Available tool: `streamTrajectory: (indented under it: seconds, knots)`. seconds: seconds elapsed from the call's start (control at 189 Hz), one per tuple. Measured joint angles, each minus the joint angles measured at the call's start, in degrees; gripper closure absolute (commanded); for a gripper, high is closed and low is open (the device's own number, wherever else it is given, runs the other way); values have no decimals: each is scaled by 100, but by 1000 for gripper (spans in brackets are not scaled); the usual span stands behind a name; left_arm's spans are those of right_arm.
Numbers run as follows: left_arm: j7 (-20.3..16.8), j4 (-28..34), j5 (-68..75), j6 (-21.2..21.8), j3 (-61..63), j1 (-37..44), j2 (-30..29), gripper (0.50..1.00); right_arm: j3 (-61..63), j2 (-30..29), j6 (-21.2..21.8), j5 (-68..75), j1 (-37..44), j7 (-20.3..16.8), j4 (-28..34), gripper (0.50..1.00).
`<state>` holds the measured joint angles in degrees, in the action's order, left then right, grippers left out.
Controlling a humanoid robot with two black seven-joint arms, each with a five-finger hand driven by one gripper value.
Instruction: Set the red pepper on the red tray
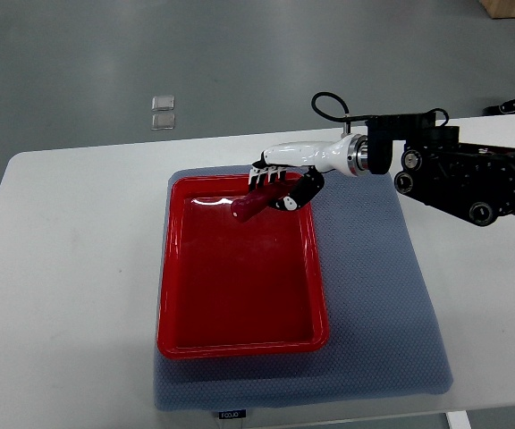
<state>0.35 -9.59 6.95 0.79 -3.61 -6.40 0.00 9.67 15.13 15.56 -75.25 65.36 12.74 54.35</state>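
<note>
Fingers [266, 179] of my right hand [280, 183], the white-shelled one with black joints that comes in from the right edge, are curled round the long, dark red pepper [250, 206] and hold it by its upper end. In the top view, the only one I have, the pepper hangs over the far end of the shallow red plastic tray [173, 268], just inside the far rim and a little right of the tray's middle line. I cannot tell whether its free tip touches the glossy floor or rides just above it.

I hold it from above and behind, I judge, so my palm stays clear of the rim while the pepper goes inside the walls. The tray lies on a grey-blue woven mat [383, 295], which likely keeps it from sliding on the white table [70, 232].

The pepper's long axis runs on a slant, from my fingers at upper right down to its free end at lower left, pointing toward the tray's near left corner. My left arm does not show.
</note>
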Motion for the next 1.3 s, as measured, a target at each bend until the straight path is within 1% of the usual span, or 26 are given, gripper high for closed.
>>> streamTrajectory:
  seconds: [0.106, 0.233, 0.724, 0.735, 0.74, 0.745, 0.751, 0.782, 0.835, 0.84, 0.846, 0.851, 0.867, 0.872, 0.936, 0.946, 0.978, 0.994, 0.999, 1.02, 1.025, 1.031, 1.036, 1.041, 1.047, 1.3]
  knots:
    - [0, 1, 0, 0, -2, 6, 0, 500, -47, -342, -43, -27, -65, 5, -254, 1000]
    - [0, 1, 0, 0, -8, 8, 0, 500, -148, -546, -71, -33, -107, 12, -455, 1000]
    - [0, 26, 0, 0, 0, 14, 0, 500, -187, -636, -169, -35, -476, 40, -762, 1000]
    - [0, 27, 0, 0, 0, 14, 0, 500, -187, -637, -170, -35, -483, 40, -763, 991]
    - [0, 27, 0, 0, 0, 15, 0, 500, -187, -638, -170, -35, -486, 40, -764, 969]
    - [0, 27, 0, 0, 0, 15, 0, 500, -187, -641, -171, -35, -490, 41, -765, 969]
    - [0, 27, 0, 0, 0, 15, 0, 500, -187, -645, -172, -35, -494, 41, -767, 951]
    - [0, 27, 0, 0, 0, 17, 0, 500, -186, -681, -184, -34, -525, 43, -782, 918]
    - [0, 28, 0, 0, 0, 18, 0, 500, -188, -779, -223, -35, -592, 51, -812, 918]
    - [0, 28, 0, 0, 0, 18, 0, 500, -188, -786, -227, -35, -597, 51, -815, 871]
    - [0, 28, 0, 0, 0, 19, 0, 500, -189, -793, -231, -35, -602, 52, -818, 871]
    - [0, 28, 0, 0, 0, 18, 0, 500, -190, -800, -235, -35, -606, 52, -820, 851]
    - [0, 28, 0, 0, 0, 18, 0, 500, -192, -816, -245, -35, -618, 52, -827, 834]
    - [0, 28, 0, 0, 0, 18, 0, 500, -192, -821, -249, -35, -622, 52, -830, 818]
    - [0, 30, -1, 0, 0, 20, 0, 500, -195, -885, -284, -34, -668, 53, -852, 752]
    - [0, 31, -1, 0, 0, 20, 0, 500, -195, -891, -287, -34, -673, 54, -854, 752]
    - [0, 33, -1, 0, 0, 21, 0, 500, -195, -907, -295, -34, -690, 55, -859, 722]
    - [0, 34, -1, 0, 0, 21, 0, 500, -194, -912, -296, -34, -696, 55, -861, 685]
    - [0, 35, -1, 0, 0, 21, 0, 500, -192, -914, -297, -34, -699, 55, -861, 685]
    - [0, 35, -1, 0, 0, 21, 0, 500, -188, -915, -298, -34, -702, 55, -861, 652]
    - [0, 35, -1, 0, 0, 21, 0, 500, -187, -915, -298, -34, -702, 55, -861, 630]
    - [0, 35, -1, 0, 0, 21, 0, 500, -186, -915, -298, -34, -703, 55, -861, 630]
    - [0, 35, -1, 0, 0, 21, 0, 500, -184, -915, -298, -34, -704, 55, -861, 607]
    - [0, 35, -1, 0, 0, 21, 0, 500, -183, -915, -298, -34, -704, 55, -861, 607]
    - [0, 35, -1, 0, 0, 21, 0, 500, -182, -915, -298, -34, -705, 55, -861, 593]
    - [0, 36, -1, 0, 3, 24, 0, 500, 151, -680, -245, 96, -590, 62, -850, 589]
